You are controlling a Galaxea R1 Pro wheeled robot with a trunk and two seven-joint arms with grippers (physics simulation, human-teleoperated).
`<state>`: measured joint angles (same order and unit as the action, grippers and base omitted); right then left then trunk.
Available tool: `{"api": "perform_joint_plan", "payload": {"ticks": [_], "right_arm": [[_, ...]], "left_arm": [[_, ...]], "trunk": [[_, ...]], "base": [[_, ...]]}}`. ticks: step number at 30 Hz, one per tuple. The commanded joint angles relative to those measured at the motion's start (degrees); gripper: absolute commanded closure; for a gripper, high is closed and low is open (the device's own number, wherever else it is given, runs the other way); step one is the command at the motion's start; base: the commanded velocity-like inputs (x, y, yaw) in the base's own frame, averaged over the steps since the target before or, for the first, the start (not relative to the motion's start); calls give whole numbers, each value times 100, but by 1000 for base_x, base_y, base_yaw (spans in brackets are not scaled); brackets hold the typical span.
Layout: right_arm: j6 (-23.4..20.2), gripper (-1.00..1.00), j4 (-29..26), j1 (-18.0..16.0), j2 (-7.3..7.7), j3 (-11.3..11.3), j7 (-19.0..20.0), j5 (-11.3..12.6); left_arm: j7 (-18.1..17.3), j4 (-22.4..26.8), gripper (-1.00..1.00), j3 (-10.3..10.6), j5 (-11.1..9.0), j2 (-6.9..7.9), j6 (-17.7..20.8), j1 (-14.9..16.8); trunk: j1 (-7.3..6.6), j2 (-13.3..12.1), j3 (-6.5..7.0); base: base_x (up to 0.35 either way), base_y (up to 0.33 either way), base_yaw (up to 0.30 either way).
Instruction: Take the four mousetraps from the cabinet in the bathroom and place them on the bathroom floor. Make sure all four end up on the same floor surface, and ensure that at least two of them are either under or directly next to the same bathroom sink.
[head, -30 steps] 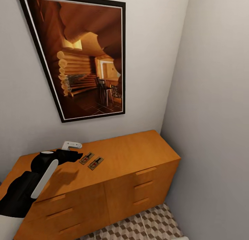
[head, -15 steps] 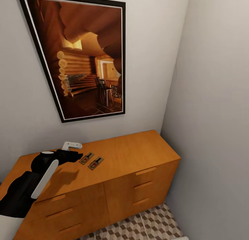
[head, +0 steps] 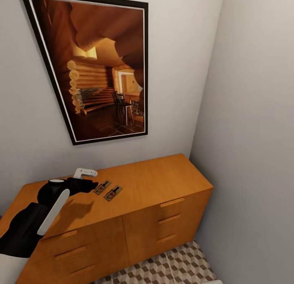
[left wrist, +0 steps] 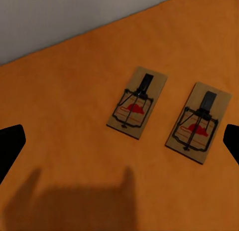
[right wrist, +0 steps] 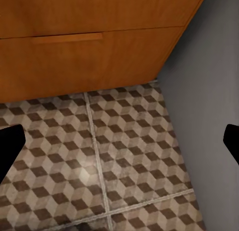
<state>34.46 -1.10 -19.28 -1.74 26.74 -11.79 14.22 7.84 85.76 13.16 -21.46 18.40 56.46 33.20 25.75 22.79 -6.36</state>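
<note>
- Head view, far left: black-and-white left arm (head: 45, 210) reaches over the cabinet (head: 155, 182) top; left tool (head: 86, 182) hangs above the wood, just beside two mousetraps.
- White angled part of the left arm's wrist hangs above the cabinet top, just behind the left tool.
- Near mousetrap (head: 102, 186) flat on the cabinet top, just right of the left tool; not touched.
- Far mousetrap (head: 113, 193) flat next to the first one, small gap between, both angled the same way.
- Left wrist view: near mousetrap (left wrist: 137, 103) and far mousetrap (left wrist: 199, 122) side by side on orange wood, red spots and dark wire showing; the left tool's fingertips (left wrist: 10, 146) sit wide apart at the frame edges, spread, nothing held; its shadow falls on the wood short of the traps.
- Large black-framed picture (head: 96, 67) of a log interior on the wall above the cabinet.
- Cabinet fills the corner, drawers with bar handles (head: 172, 202) on the front, right end close to the side wall (head: 253, 133).
- Bathroom floor (head: 179, 267) with cube tiles shows at the foot of the cabinet.
- Right wrist view: right tool (right wrist: 119, 146) over bathroom floor (right wrist: 99, 161) beside the cabinet's lower drawer (right wrist: 74, 56); fingertips (right wrist: 10, 143) far apart, spread wide, empty.
</note>
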Motion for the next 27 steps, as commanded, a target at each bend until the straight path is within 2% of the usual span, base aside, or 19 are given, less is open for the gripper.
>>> {"api": "perform_joint_plan", "payload": {"ticks": [1,11,18,27], "right_arm": [[14,-100,5,-5,-5,50,-26,37],[12,-100,5,-5,-2,50,-26,37],[13,-100,5,-5,-6,50,-26,37],[10,-100,5,-5,-3,50,-26,37]], "left_arm": [[60,-9,-100,15,-60,6,16,8],[60,-202,-100,25,-60,6,15,9],[45,-339,-100,111,-60,14,16,10],[-345,-255,-100,100,-60,243,170,11]], "trunk": [[4,13,-13],[4,13,-13],[4,13,-13],[4,13,-13]], "base": [[0,0,0],[0,0,0],[0,0,0],[0,0,0]]}}
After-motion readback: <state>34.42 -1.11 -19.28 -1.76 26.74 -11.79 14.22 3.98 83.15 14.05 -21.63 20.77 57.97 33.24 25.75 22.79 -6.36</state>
